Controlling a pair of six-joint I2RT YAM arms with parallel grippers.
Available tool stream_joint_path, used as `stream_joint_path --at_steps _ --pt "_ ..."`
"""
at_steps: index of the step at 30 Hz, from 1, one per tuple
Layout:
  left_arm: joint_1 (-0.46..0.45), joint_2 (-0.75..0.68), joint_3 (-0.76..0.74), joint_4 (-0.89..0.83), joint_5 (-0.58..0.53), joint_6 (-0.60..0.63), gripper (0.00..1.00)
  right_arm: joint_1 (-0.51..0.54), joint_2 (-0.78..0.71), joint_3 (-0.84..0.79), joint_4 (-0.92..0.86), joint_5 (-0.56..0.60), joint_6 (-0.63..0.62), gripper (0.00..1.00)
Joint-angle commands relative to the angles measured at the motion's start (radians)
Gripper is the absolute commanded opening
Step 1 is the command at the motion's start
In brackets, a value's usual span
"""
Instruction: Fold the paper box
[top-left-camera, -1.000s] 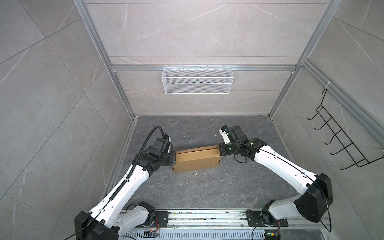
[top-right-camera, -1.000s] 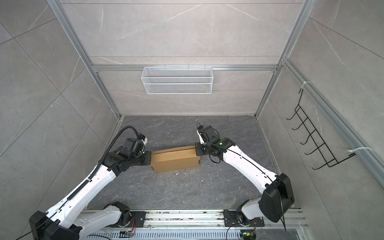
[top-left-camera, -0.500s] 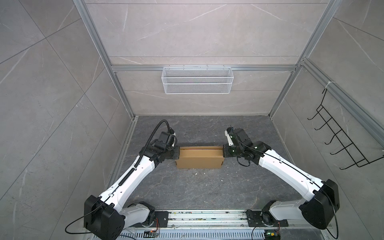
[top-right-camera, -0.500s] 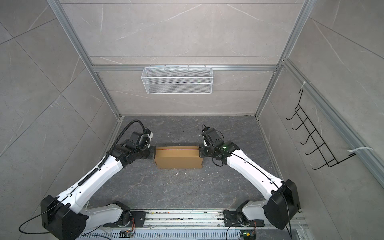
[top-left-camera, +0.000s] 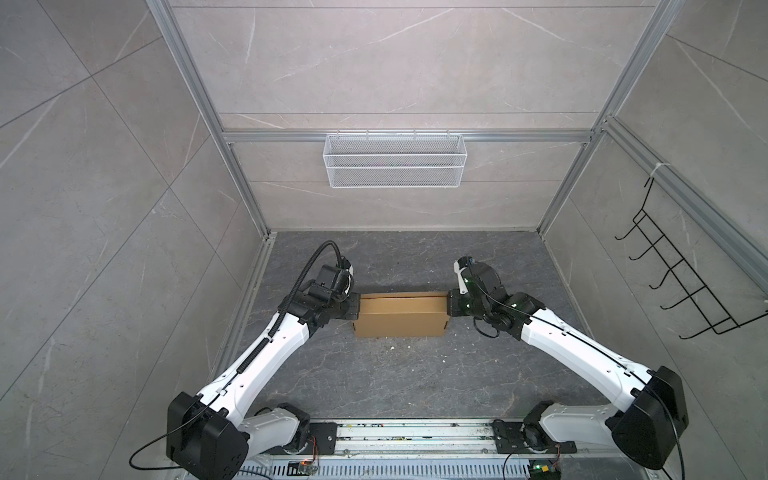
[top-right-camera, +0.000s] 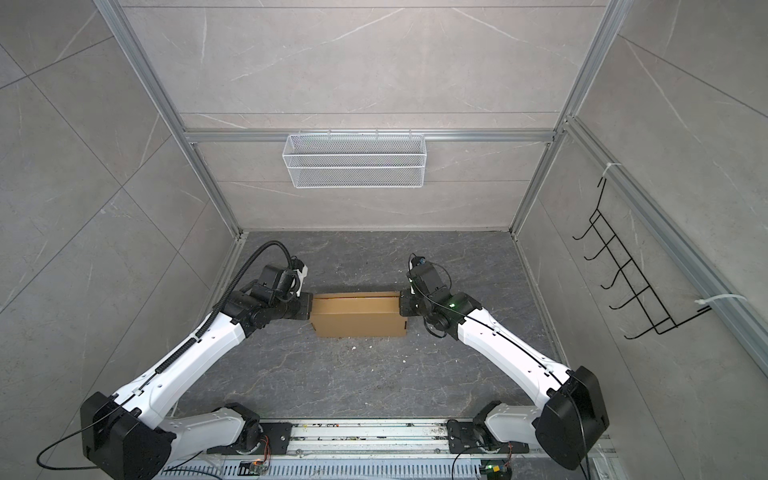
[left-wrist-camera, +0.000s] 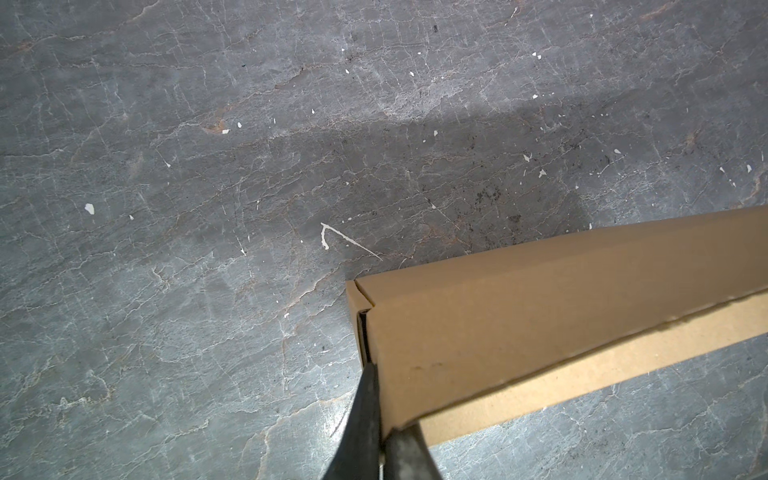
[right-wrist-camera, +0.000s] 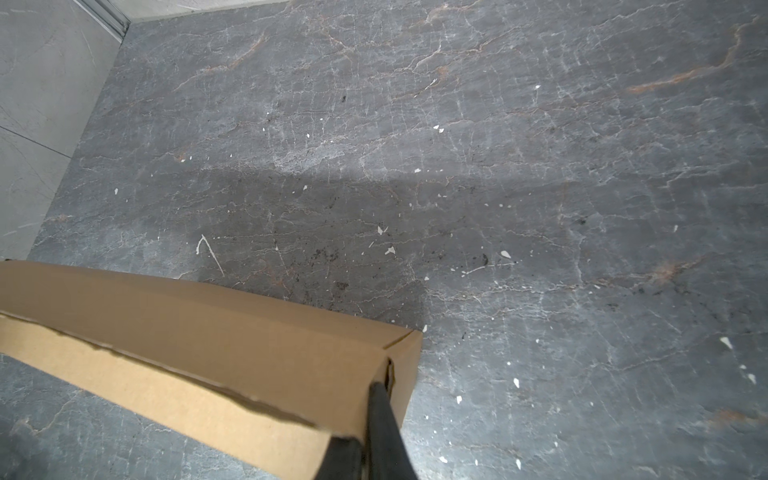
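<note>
The left tool (top-left-camera: 354, 305) is clamped on one end wall of the paper box (top-left-camera: 401, 316). The right tool (top-left-camera: 449, 305) pinches the opposite end, its jaws nearly together on the cardboard. The box looks closed up and stands on a long side near the middle of the surface (top-left-camera: 395, 374), slightly toward its far edge. To do this step well, I would press both ends evenly so the tabs seat, and release only once the box is steady.

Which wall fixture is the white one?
The mesh basket on the back wall; the hook rack on the right-hand wall is black wire.
</note>
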Motion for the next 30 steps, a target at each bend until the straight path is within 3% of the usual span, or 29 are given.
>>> stream_joint_path --at_steps 1,10,19,25,30 --pt "-0.007 0.006 -0.039 -0.073 0.034 0.034 0.01 -0.005 -0.003 0.013 -0.097 -0.068 0.002 0.15" --pt "-0.006 -0.005 -0.056 -0.071 0.025 0.034 0.02 -0.057 -0.027 0.034 -0.147 -0.21 0.03 0.36" --pt "-0.007 -0.006 -0.063 -0.065 0.027 0.032 0.02 -0.167 -0.092 0.038 -0.148 -0.442 0.122 0.44" --pt "-0.007 -0.006 -0.065 -0.062 0.029 0.035 0.02 -0.267 -0.116 0.006 -0.101 -0.602 0.27 0.47" --pt "-0.007 -0.014 -0.072 -0.059 0.027 0.035 0.02 -0.319 -0.108 -0.04 -0.002 -0.656 0.449 0.53"
